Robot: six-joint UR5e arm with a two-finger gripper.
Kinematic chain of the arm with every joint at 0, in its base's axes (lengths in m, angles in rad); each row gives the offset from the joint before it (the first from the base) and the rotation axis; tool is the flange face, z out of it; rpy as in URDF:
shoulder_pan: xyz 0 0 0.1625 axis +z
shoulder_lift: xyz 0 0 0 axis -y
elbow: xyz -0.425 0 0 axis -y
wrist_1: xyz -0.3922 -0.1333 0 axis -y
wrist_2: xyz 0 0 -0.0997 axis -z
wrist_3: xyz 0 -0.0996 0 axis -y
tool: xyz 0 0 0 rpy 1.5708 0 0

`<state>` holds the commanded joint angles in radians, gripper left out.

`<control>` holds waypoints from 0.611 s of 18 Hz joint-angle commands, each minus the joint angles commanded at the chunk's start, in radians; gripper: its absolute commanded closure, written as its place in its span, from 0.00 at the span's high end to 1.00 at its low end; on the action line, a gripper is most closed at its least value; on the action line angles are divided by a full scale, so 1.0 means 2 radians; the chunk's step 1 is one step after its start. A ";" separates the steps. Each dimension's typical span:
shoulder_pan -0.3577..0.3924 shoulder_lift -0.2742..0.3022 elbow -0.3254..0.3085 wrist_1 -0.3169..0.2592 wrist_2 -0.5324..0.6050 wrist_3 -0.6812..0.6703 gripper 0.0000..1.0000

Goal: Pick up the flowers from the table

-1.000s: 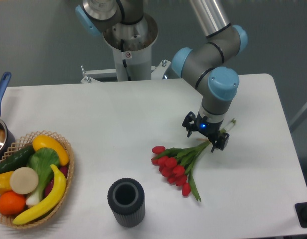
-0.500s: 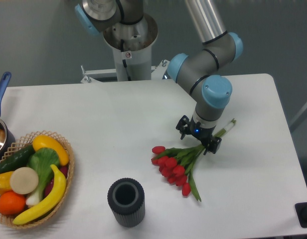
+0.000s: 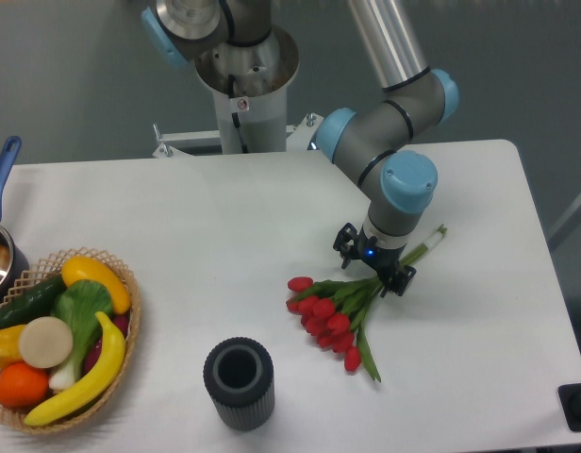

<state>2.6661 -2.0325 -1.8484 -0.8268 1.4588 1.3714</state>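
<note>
A dark ribbed cup [image 3: 239,383] is standing nearest, with a fruit basket [image 3: 130,326] sitting at the left edge. Beyond, the flowers [image 3: 333,316] are lying on the white surface [image 3: 224,226]. The hand [image 3: 373,267] is hovering spread over their stems, hiding the tie. A pot [image 3: 0,247] is cut off at left.

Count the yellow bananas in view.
1, in the basket at the table's left edge: a banana curving down the right side. More could be hidden under the other produce.
</note>
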 joint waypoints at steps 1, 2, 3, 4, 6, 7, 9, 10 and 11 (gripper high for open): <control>0.001 0.001 0.000 0.000 0.000 0.000 0.35; 0.000 0.001 -0.001 0.001 0.000 -0.001 0.32; 0.000 0.001 -0.001 0.001 0.000 -0.002 0.30; 0.000 0.001 -0.001 0.001 0.000 -0.002 0.27; 0.001 0.002 -0.002 0.000 -0.001 -0.005 0.19; 0.002 0.004 -0.002 0.000 -0.001 -0.007 0.17; 0.002 0.008 0.002 -0.001 -0.003 -0.016 0.15; 0.004 0.009 0.003 -0.001 -0.003 -0.020 0.15; 0.005 0.015 0.005 -0.002 -0.004 -0.022 0.15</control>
<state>2.6752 -2.0035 -1.8393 -0.8299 1.4512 1.3269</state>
